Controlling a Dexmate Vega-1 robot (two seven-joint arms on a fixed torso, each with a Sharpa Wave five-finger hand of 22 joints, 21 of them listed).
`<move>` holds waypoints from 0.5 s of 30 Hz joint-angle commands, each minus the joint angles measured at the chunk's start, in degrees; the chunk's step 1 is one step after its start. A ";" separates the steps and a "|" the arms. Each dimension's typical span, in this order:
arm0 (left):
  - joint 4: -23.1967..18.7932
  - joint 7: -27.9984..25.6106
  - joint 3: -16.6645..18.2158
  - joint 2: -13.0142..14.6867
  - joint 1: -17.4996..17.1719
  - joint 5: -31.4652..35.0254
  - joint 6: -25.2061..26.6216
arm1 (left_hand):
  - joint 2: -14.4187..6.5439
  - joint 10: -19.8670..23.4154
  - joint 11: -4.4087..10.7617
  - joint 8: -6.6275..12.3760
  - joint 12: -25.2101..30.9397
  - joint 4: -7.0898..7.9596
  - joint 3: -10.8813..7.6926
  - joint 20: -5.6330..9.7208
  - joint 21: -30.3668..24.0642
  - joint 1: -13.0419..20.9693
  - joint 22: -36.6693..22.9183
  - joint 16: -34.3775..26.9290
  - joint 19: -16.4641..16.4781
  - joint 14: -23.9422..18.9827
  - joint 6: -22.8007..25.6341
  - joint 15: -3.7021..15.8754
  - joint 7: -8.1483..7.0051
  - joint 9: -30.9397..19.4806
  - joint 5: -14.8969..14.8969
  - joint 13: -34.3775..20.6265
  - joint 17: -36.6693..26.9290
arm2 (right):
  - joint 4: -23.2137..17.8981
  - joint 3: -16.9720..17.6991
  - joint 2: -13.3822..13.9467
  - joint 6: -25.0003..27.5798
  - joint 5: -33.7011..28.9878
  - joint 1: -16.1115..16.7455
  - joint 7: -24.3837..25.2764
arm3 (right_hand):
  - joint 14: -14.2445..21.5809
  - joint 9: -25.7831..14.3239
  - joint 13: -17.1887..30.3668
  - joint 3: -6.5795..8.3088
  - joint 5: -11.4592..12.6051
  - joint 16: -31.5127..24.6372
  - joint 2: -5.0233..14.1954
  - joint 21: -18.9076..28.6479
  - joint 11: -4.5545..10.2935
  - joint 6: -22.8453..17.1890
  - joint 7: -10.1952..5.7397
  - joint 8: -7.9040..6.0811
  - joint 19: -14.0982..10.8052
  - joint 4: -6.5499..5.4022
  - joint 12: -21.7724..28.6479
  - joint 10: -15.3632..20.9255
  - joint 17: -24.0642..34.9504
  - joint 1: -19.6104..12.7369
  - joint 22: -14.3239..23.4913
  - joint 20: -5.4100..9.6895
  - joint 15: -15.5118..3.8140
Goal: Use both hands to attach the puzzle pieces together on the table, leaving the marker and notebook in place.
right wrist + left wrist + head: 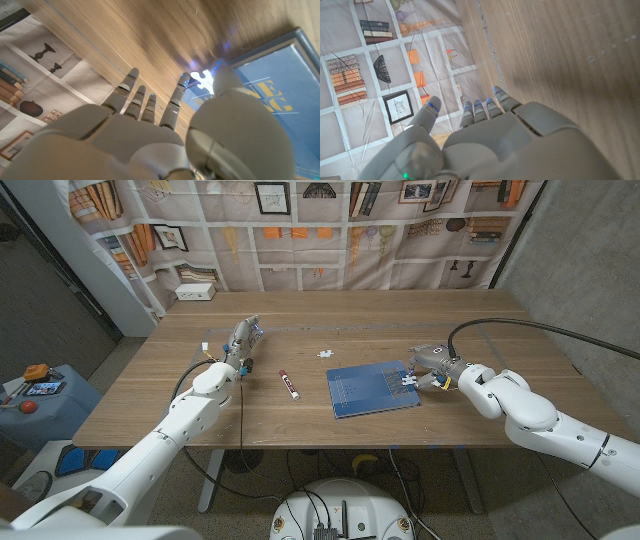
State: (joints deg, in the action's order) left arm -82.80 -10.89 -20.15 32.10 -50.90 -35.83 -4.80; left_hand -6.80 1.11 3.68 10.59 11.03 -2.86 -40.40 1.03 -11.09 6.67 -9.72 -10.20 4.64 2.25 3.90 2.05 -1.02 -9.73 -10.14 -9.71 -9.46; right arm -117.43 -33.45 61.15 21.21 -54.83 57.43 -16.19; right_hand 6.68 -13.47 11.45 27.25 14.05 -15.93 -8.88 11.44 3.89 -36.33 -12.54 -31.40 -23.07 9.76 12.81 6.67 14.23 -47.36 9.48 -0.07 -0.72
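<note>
A blue notebook (372, 388) lies right of the table's middle. At its right edge a white puzzle piece (408, 380) sits between the thumb and a finger of my right hand (434, 364), which pinches it over the notebook's edge. The right wrist view shows the same puzzle piece (201, 80) between the thumb and a fingertip, with the notebook (270, 100) beside it. A second white puzzle piece (326, 352) lies alone on the wood behind the notebook. A red-and-white marker (289, 384) lies left of the notebook. My left hand (243, 340) stands with fingers apart, left of the marker, holding nothing.
A white box (195, 292) stands at the table's far left corner. A printed cloth backdrop (330, 230) hangs behind the table. A black cable (520, 325) arcs over my right arm. Bare wood lies between the marker and the table's front edge (300, 445).
</note>
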 commanded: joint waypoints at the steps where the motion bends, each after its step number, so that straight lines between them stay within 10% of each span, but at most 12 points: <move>1: -0.42 -0.44 -0.16 -0.02 0.09 0.11 0.56 | -3.94 0.20 0.03 -0.16 -0.09 0.32 -0.07 -0.09 -0.02 0.73 -0.15 -0.06 0.28 -0.07 0.50 0.05 0.01 -0.27 0.13 -0.34 -0.23 | 0.30 0.26 0.05 0.28 -0.21 0.93 2.37 | 0.67 -0.20 -0.02 -0.31 0.43 -0.27 -0.13 0.13 0.05 -1.14 -0.07 -0.80 -0.79 -0.10 0.54 1.03 0.13 -0.78 0.07 0.21 -0.14; 15: -0.67 -0.86 -0.28 -0.05 -0.03 0.17 1.02 | -3.94 0.18 -0.06 -0.17 -0.10 0.37 -0.06 -0.04 -0.01 0.78 -0.15 -0.06 0.28 -0.07 0.52 0.02 -0.02 -0.27 0.13 -0.34 -0.23 | 0.92 0.10 0.09 -0.66 -0.38 0.79 3.68 | 1.76 -0.29 -0.10 -0.23 0.78 -0.44 -0.02 0.00 0.83 -4.02 -0.12 -1.86 -1.60 -0.05 0.58 2.50 0.16 -1.57 0.08 0.75 -1.10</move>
State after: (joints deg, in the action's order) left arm -83.14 -11.19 -20.30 32.07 -50.85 -35.79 -4.31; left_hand -6.80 1.11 3.68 10.59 11.03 -2.86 -40.40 1.03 -11.09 6.67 -9.72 -10.20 4.64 2.25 3.89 2.05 -1.02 -9.73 -10.14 -9.71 -9.46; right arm -116.92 -33.28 61.20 21.14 -55.02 58.18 -13.64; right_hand 7.70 -13.46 11.18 27.05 14.42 -15.94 -8.88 11.44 4.71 -39.51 -12.81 -32.73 -24.16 9.55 13.21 8.33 14.23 -48.58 9.47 0.62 -1.75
